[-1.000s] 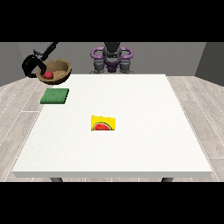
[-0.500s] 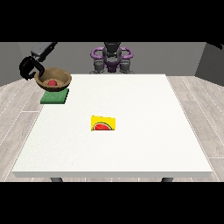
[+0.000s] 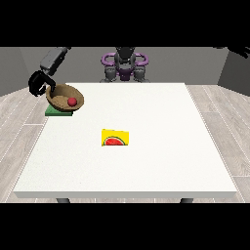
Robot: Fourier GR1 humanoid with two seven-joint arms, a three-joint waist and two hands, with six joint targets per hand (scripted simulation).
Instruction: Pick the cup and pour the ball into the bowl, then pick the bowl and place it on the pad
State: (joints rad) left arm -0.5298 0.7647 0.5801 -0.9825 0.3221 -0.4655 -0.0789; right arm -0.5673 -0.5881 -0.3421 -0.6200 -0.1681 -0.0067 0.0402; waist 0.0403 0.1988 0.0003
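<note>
A brown bowl [image 3: 62, 96] with a red ball [image 3: 72, 101] inside sits tilted over the green pad [image 3: 57, 112] at the table's left edge, covering most of it. I cannot tell whether the bowl rests on the pad or hangs just above it. The hand at the view's left [image 3: 38, 83] is curled on the bowl's far left rim. A yellow cup [image 3: 115, 137] with a red watermelon picture lies near the table's middle, apart from both hands. The hand at the view's right [image 3: 238, 50] shows only as a dark shape raised at the top right corner.
The white table [image 3: 161, 146] stretches wide to the right and front of the cup. The robot's purple and grey torso [image 3: 124, 63] stands behind the far edge. Grey plank floor surrounds the table.
The hand at the view's left has carried the bowl with the ball right and down, from beyond the table's left corner to over the green pad.
</note>
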